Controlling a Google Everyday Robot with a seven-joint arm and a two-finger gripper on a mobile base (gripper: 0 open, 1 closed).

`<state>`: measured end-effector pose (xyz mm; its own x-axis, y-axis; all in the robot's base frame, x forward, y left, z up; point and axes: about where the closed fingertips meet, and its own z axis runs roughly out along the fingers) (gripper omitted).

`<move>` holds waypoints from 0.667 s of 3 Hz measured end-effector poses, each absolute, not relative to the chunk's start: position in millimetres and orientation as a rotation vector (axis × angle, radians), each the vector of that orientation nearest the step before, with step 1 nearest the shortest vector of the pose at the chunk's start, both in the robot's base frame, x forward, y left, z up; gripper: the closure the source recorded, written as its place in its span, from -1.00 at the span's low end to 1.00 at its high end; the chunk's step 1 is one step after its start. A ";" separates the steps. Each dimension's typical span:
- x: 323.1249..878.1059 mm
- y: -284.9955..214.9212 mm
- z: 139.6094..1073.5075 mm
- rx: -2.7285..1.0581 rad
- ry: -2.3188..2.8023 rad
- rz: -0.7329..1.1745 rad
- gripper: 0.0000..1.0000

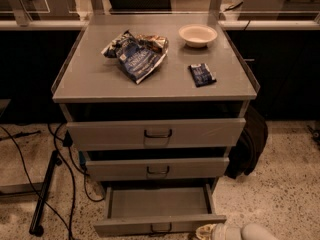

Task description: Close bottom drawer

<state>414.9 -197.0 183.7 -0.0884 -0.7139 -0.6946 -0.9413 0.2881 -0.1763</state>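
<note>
The bottom drawer (159, 206) of the grey metal cabinet stands pulled far out, showing its shallow empty tray. Its slim front panel (125, 227) with a small dark loop handle (161, 228) sits at the lower edge of the camera view. My gripper (206, 231) is at the bottom edge, just right of the handle and in front of the panel's right end. The pale arm (257, 232) trails off to the right behind it. Most of the gripper is cut off by the picture's edge.
The middle drawer (157, 168) and top drawer (156, 133) stick out a little. On the cabinet top (90, 79) lie a crumpled chip bag (137, 54), a white bowl (198, 35) and a small dark packet (202, 75). Cables (65, 184) and a black stand (42, 199) are on the floor at left, and a dark bag (250, 144) is at right.
</note>
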 end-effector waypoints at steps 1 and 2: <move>427.3 -194.1 177.2 -1.477 1.828 0.397 1.00; 442.3 -187.7 171.3 -1.456 1.796 0.388 1.00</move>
<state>442.3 -187.7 171.3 -0.0437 -0.6900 -0.7225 -0.9268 0.2980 -0.2287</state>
